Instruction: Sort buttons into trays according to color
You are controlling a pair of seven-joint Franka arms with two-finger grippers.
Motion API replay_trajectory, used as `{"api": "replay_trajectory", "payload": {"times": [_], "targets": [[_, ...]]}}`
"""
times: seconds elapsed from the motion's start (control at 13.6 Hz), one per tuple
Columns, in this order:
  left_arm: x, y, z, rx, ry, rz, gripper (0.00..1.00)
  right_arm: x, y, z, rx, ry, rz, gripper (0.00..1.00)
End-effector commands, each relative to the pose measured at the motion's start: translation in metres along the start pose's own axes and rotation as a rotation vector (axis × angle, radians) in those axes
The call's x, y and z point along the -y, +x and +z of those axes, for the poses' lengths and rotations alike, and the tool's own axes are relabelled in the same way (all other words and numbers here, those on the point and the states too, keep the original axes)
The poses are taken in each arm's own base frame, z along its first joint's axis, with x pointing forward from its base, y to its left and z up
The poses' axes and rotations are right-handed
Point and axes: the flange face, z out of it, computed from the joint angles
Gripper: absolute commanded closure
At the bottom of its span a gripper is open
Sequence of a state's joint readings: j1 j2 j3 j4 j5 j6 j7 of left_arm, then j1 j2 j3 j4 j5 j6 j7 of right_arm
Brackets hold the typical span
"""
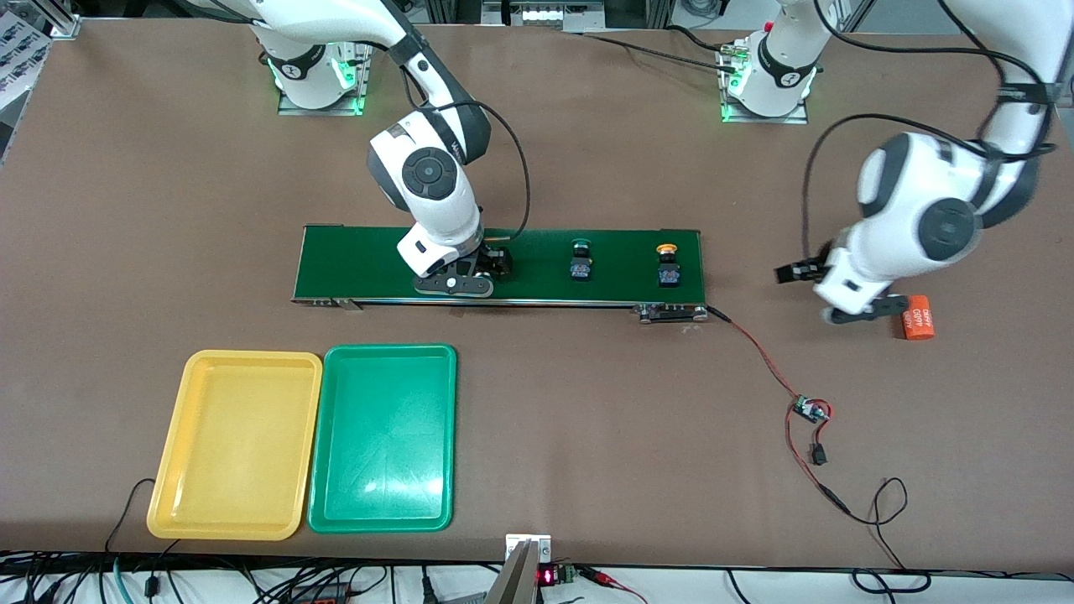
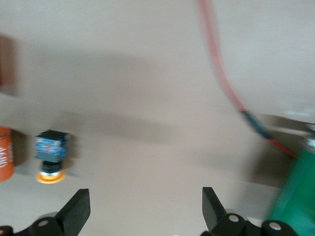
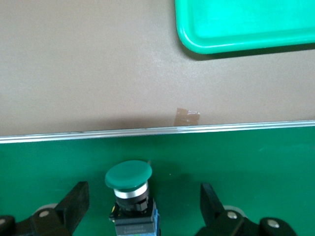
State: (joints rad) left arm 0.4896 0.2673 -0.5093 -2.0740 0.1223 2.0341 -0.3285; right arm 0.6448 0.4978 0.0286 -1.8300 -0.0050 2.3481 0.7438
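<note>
Trays wait low in the frame, yellow tray [image 1: 235, 445] beside green tray [image 1: 382, 436]. Mid-frame on the belt [image 1: 352, 264], the right tool [image 3: 144, 206] gapes astride a green button [image 3: 129, 191]; closing off-centre could topple it. The left tool [image 2: 145, 206], released, hovers by a yellow button [image 2: 50, 160].

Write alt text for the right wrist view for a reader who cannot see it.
A green-capped button stands on the dark-green conveyor belt between the open fingers of the right gripper, not yet gripped. Past the belt's metal edge lies brown table, with a corner of the green tray in view.
</note>
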Motion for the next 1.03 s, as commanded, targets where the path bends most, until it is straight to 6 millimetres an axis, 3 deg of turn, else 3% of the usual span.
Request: {"api": "replay_trajectory", "payload": {"times": [0.0, 0.29, 0.51, 0.66, 0.96], "targets": [[0.05, 0.013, 0.029, 0.029, 0.019, 0.108, 0.0, -0.001, -0.009, 0.022, 0.041, -0.053, 0.004, 0.0], [0.124, 0.027, 0.063, 0.054, 0.008, 0.258, 0.0, -0.011, -0.013, 0.027, 0.104, -0.107, 0.0, 0.04], [0.135, 0.024, 0.09, 0.047, -0.011, 0.263, 0.0, -0.024, 0.0, 0.016, 0.123, -0.104, 0.027, 0.5], [0.143, 0.018, 0.107, 0.053, -0.01, 0.266, 0.0, -0.026, 0.007, 0.006, 0.139, -0.1, 0.046, 0.72], [0.146, 0.014, 0.124, 0.082, -0.031, 0.261, 0.0, -0.032, 0.016, -0.002, 0.143, -0.09, 0.07, 0.92]]}}
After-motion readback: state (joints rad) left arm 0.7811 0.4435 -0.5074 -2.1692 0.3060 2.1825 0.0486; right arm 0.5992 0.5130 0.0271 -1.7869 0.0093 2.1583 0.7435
